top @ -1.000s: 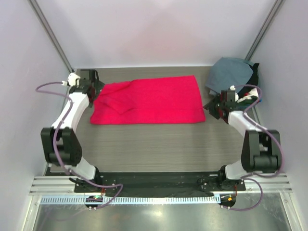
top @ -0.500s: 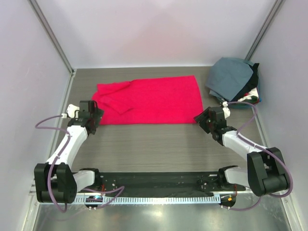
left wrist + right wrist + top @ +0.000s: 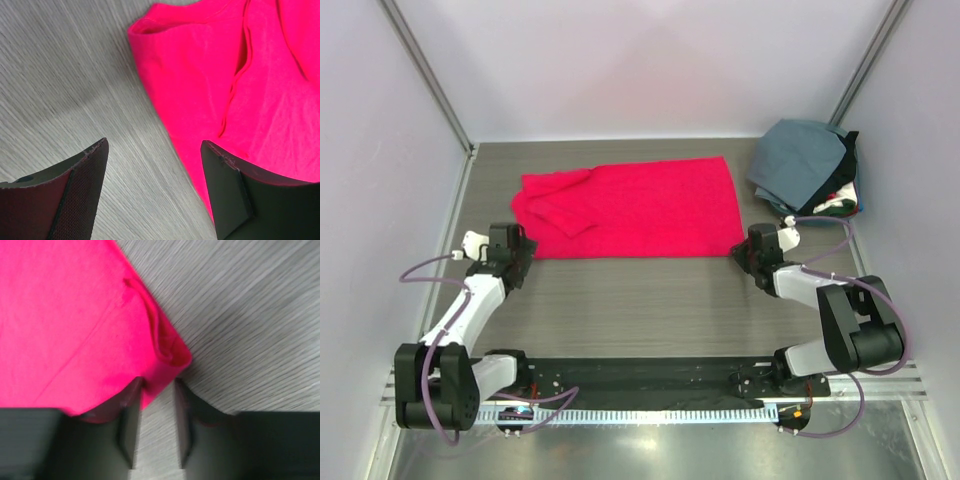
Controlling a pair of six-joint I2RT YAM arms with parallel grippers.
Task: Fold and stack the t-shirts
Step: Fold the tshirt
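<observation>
1. Your red shirt (image 3: pixel 640 205) is lying flat across the back middle of the table (image 3: pixel 650 300), with one sleeve folded in over its left part.
2. Your left gripper (image 3: pixel 515 258) is hovering above the shirt's near left corner.
3. From the left wrist, its jaws are standing wide open around nothing. One finger (image 3: pixel 75 190) is hanging over bare table and the other (image 3: pixel 240 185) over the edge of the red shirt (image 3: pixel 240 75).
4. Your right gripper (image 3: pixel 742 256) is sitting at the shirt's near right corner.
5. From the right wrist, its jaws are standing only narrowly apart, with the hemmed corner of the red shirt (image 3: pixel 65 315) dipping into the gap at the fingertips. That view is blurred, so I cannot tell whether they are pinching the cloth.
6. The pile (image 3: pixel 810 170) of other shirts is sitting in the back right corner, apart from the red one, with a grey shirt (image 3: pixel 798 160) on top and dark and white cloth showing beneath.
</observation>
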